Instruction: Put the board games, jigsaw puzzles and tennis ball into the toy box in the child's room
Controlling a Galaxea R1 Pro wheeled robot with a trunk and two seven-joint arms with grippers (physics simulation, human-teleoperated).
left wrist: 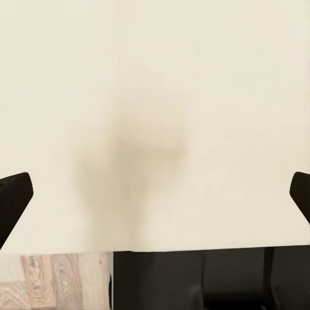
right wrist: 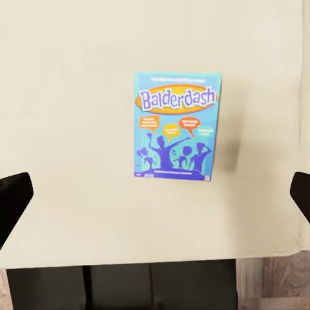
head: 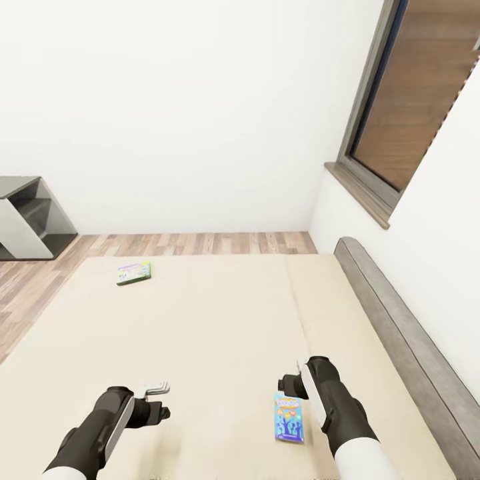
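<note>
Right gripper (right wrist: 155, 194) held above the low cream mattress bed (head: 220, 320), dark fingers (right wrist: 14, 197) spread wide apart and holding nothing. Flat blue "Balderdash" board game box with orange drawings (right wrist: 175, 126) lying face-up on the mattress, ahead of the fingertips and roughly centred between them, clear of both. In the head view, the same blue box (head: 289, 417) resting flat just beside the right wrist, on its inner side.

Left gripper (left wrist: 155, 197) likewise spread wide, fingers (left wrist: 13, 200) with nothing between them but bare cream mattress and a faint shadow. Dark fingers (head: 156, 387) visible in the head view, over the near part of the bed.

Second flat board game box, green-bordered (head: 134, 272), lying well beyond the left fingertips near the far edge of the mattress. Grey padded headboard (head: 407, 333) off to the outer side of the right gripper. Wood-plank floor (head: 40, 280) past the bed's far edge.
</note>
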